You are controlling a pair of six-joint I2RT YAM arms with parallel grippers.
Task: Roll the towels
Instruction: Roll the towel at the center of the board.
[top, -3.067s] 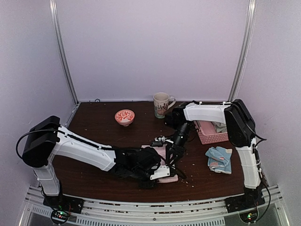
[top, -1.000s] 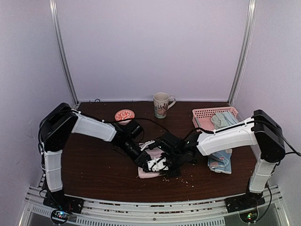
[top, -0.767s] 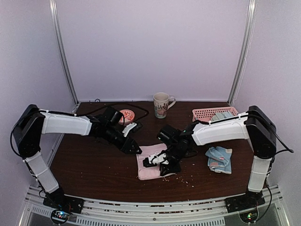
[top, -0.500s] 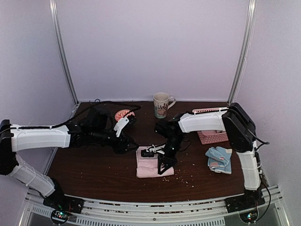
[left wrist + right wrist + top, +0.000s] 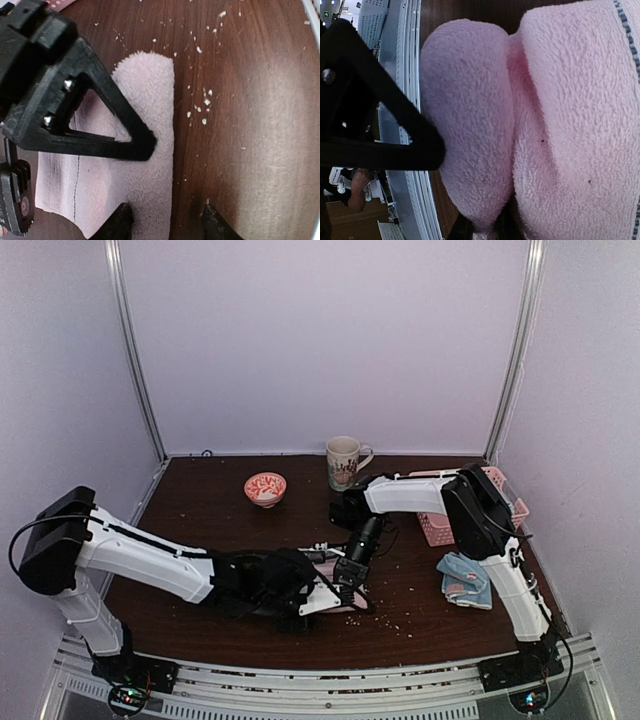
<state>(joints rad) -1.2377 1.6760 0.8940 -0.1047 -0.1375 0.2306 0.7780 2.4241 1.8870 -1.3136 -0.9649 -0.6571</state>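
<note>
- Top view: the pink towel (image 5: 330, 560) sits toward six o'clock on the table (image 5: 200, 510), mostly hidden under both tools. My left gripper (image 5: 325, 598) reaches it from eight o'clock, my right gripper (image 5: 350, 575) from one o'clock. A blue patched towel (image 5: 465, 580) lies at four o'clock, well apart
- Left wrist: my left fingertips (image 5: 120, 222) stand apart, released, straddling the pink towel's edge at six o'clock of the frame, with bare wood between them. The right tool's black finger presses on the pile at nine o'clock
- Right wrist: the right pincer is clenched on a plump fold of the pink towel at six o'clock
- I judge the cloth light, fleecy and floppy, so a roll would spring open if let go. I'd pinch the fold's full thickness near the edge while the other tool pins it
</note>
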